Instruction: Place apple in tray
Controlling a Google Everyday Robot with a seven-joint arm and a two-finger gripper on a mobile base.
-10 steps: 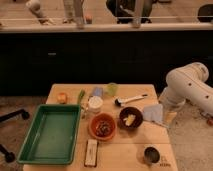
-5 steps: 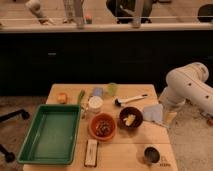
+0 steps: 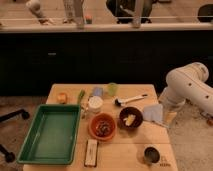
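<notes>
The apple is small, round and orange-yellow. It rests on the wooden table near its far left corner, just behind the tray. The tray is large, green and rectangular with a raised rim, and it lies empty on the left side of the table. My white arm reaches in from the right. The gripper hangs at the table's right edge, beside a pale blue cloth, far from the apple and the tray.
An orange bowl with dark contents and a dark bowl stand mid-table. A white cup, green cup, brush, flat black-and-white object and dark can are also there.
</notes>
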